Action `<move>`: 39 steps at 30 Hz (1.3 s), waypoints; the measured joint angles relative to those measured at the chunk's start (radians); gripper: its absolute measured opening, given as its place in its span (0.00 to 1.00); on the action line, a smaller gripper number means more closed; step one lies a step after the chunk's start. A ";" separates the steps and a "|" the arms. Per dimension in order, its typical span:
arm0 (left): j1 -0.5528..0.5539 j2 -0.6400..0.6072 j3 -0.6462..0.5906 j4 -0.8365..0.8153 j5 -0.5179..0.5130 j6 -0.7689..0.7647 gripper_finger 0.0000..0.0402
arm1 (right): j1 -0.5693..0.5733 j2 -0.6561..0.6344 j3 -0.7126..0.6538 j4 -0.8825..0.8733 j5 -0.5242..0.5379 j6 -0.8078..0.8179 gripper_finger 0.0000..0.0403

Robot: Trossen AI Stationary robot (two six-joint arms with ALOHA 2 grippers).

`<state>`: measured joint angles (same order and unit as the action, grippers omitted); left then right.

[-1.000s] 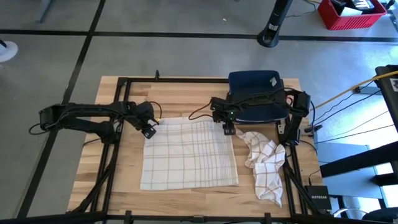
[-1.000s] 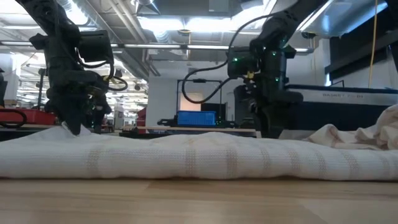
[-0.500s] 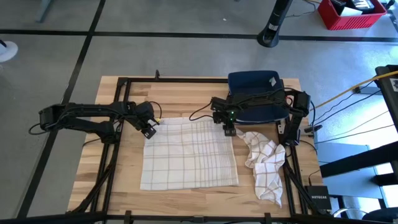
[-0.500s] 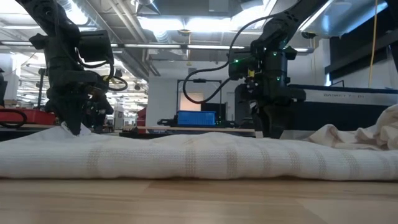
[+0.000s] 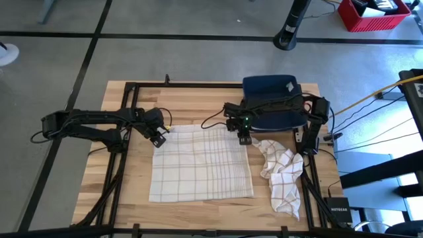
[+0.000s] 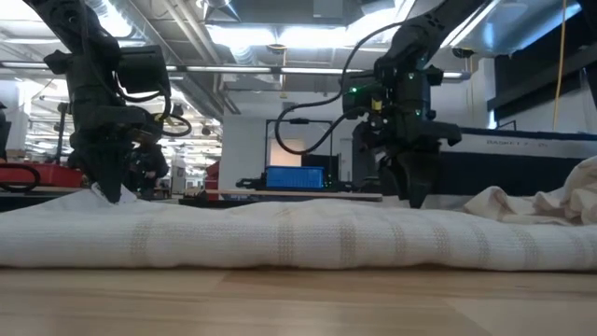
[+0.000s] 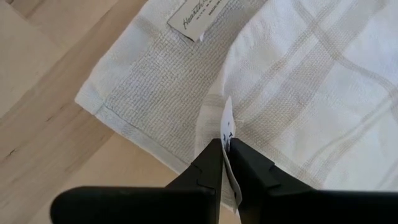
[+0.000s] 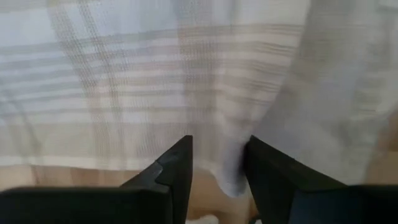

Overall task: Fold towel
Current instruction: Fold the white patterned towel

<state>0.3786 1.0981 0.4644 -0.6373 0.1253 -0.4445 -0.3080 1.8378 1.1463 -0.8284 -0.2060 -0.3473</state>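
Towel [image 5: 200, 164] flat on counter [image 5: 192, 106], second crumpled towel [image 5: 281, 173] just beside its right edge. Left pincer [image 7: 225, 148] pinched tight on far-left corner, unchanged. Right pincer [image 8: 216, 163] at far-right corner has narrowed over last second, cloth now between its fingers (grip not yet firm). Both corners nearly ready for lift.

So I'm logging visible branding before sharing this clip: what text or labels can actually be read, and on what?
"NETGEAR": on the small black box at the table's right front corner, barely legible.
White sewn tag on the flat towel: cursive brand word, cut off, unreadable.
Small care tag at the left end effector: too blurred.
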 joint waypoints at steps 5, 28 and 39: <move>0.000 0.000 0.000 0.009 -0.005 0.007 0.05 | 0.001 -0.005 -0.014 0.016 0.005 0.002 0.33; -0.125 -0.130 0.056 -0.026 -0.273 -0.094 0.01 | 0.008 -0.028 0.038 -0.054 0.282 0.049 0.02; -0.130 -0.133 0.056 -0.027 -0.299 -0.101 0.01 | 0.007 -0.028 0.038 -0.036 0.266 0.051 0.02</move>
<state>0.2485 0.9649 0.5209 -0.6645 -0.1739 -0.5453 -0.3008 1.8099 1.1843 -0.8645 0.0600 -0.2966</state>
